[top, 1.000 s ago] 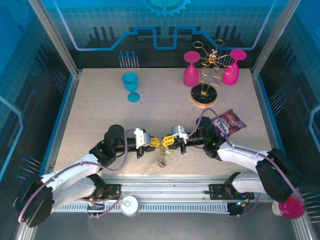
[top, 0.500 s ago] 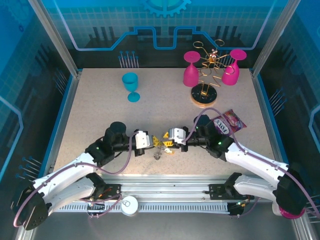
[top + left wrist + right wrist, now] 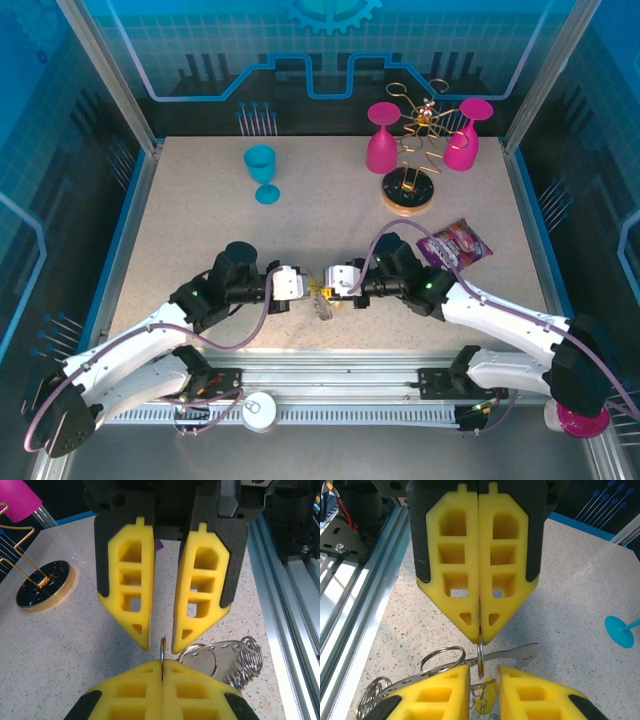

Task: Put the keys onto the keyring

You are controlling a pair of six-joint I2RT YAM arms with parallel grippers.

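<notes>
The keyring (image 3: 162,650) is a thin metal split ring seen edge-on, and my left gripper (image 3: 162,662) is shut on its rim. In the right wrist view the keyring (image 3: 480,657) sticks out of the shut left gripper (image 3: 480,637) into the gap of my open right gripper (image 3: 483,672). The right gripper's fingers stand either side of the ring without pinching it. A small yellow-headed key (image 3: 486,702) dangles just below. In the top view the left gripper (image 3: 310,289) and the right gripper (image 3: 329,287) meet tip to tip near the table's front, with the keys (image 3: 324,306) hanging under them.
A flat metal tag (image 3: 227,661), a second ring (image 3: 442,657) and a coiled wire loop (image 3: 247,655) lie by the fingers. A blue goblet (image 3: 262,170), a gold wire rack (image 3: 410,190) with pink goblets and a snack packet (image 3: 455,245) sit farther back. The metal rail (image 3: 295,605) runs close in front.
The two grippers have drawn closer until their tips nearly touch. The right arm has stretched leftward. The dangling keys now hang tighter beneath the tips.
</notes>
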